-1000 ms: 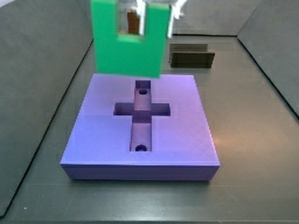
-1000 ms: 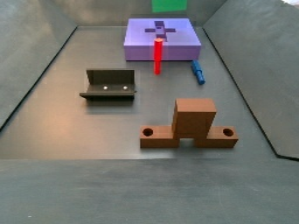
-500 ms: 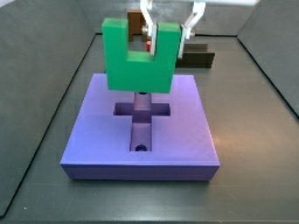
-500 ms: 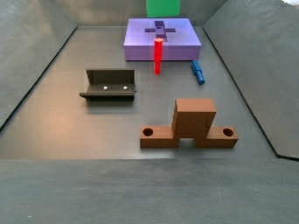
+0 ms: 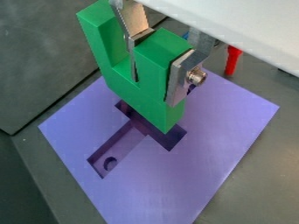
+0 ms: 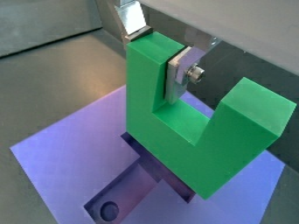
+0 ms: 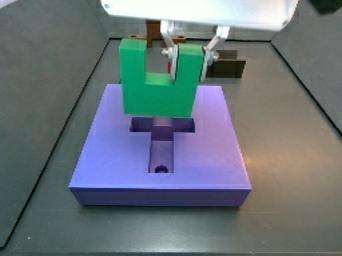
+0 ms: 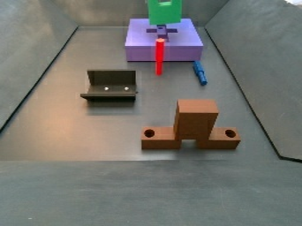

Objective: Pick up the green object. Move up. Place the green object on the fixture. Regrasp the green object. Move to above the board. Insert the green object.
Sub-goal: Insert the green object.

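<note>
The green object (image 7: pixel 156 80) is a U-shaped block hanging with its notch upward, low over the cross recess (image 7: pixel 160 129) of the purple board (image 7: pixel 201 160). My gripper (image 7: pixel 191 50) is shut on one arm of the U. In both wrist views the silver fingers (image 5: pixel 180 77) (image 6: pixel 179 73) clamp that arm of the green object (image 5: pixel 138 83) (image 6: pixel 193 131), whose base sits just over the board (image 5: pixel 205 153) (image 6: pixel 65 162). The fixture (image 8: pixel 109 86) stands empty, far from the board (image 8: pixel 183 46), where the green object (image 8: pixel 165 11) hangs.
A slim red peg (image 8: pixel 160 53) stands at the board's near edge and shows as red peg (image 5: pixel 232 59) in a wrist view. A small blue piece (image 8: pixel 200 72) lies beside the board. A brown wooden stand (image 8: pixel 195 124) sits near the front. Grey walls enclose the floor.
The green object has come down with the gripper, from high above the board to just over the cross recess. Grip unchanged.
</note>
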